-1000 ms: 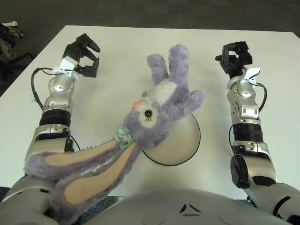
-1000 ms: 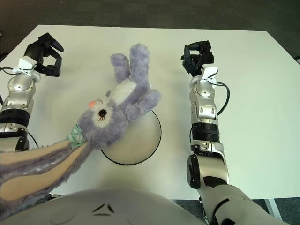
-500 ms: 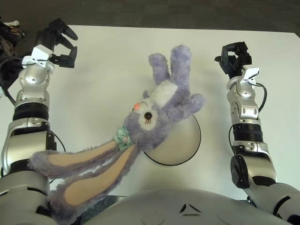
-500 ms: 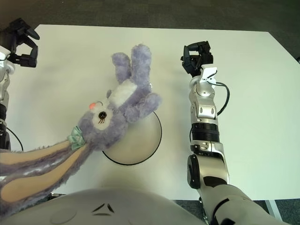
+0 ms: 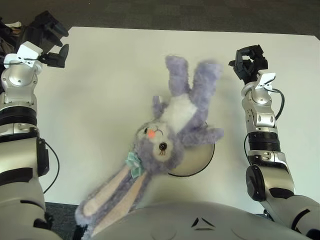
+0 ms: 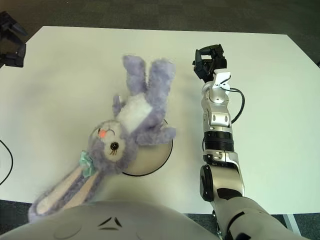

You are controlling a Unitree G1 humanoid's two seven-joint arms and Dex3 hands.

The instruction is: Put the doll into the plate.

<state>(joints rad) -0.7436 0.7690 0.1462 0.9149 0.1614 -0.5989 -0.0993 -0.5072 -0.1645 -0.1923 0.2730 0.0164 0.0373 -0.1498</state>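
The purple plush rabbit doll [image 5: 170,127] has dropped lower since half a second ago, its long ears no longer draped over the left arm — it now lies across the round plate [image 5: 200,159], feet pointing away. The left hand [image 5: 44,40] has swung out to the table's [image 5: 110,75] far left corner, fingers loosely curled, empty; the right hand [image 5: 250,61] stays curled, empty, right of the doll.

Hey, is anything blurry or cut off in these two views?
Left eye view: the doll has smeared feet, like motion blur; both hands show. Right eye view: the left hand is cropped at the edge; the right hand and plate look sharp.
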